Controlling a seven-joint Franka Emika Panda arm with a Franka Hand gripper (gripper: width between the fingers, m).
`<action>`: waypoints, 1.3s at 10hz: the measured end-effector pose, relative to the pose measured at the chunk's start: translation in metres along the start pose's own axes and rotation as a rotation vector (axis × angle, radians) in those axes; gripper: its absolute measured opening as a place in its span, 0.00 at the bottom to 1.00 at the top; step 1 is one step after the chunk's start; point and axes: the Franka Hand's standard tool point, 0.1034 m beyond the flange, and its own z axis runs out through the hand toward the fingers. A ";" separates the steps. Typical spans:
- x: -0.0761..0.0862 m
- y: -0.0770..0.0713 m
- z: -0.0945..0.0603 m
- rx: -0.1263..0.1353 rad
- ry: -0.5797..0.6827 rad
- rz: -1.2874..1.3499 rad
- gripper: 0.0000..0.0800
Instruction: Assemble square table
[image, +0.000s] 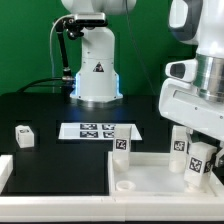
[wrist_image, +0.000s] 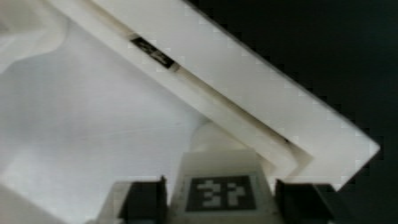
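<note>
Spanning the whole scene: black desk (image: 45, 105), bearing every item below.

Arm (image: 200, 92): white. Its base tower (image: 97, 70) stands well behind the claw, toward the exterior view's left. The wrist section hangs vertical, with the fingers pointing straight down.

Square table slab (image: 150, 178): white with a raised rim, lying flat directly beneath the claw. In the wrist view its rim (wrist_image: 231, 85) runs diagonally just beyond the fingers.

Marker board (image: 97, 130): flat and tagged, well apart from the claw toward the exterior view's left.

Claw (wrist_image: 222, 206): narrowed onto a leg block, with one dark finger (wrist_image: 143, 200) on each side.

Held leg (image: 196, 166): upright and white, its tag facing the wrist camera, its lower end at the slab's corner area. Whether it is seated cannot be told.

Second leg (image: 178, 140): upright, just beside the claw.

Third leg (image: 122, 143): upright at the slab's far corner, away from the claw.

Fourth leg (image: 22, 135): alone on the desk, furthest from the claw.
</note>
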 end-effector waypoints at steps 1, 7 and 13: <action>0.002 -0.004 -0.001 0.034 -0.030 0.166 0.36; -0.006 -0.016 0.002 0.193 -0.117 0.666 0.36; 0.002 -0.003 0.009 0.196 -0.054 0.083 0.80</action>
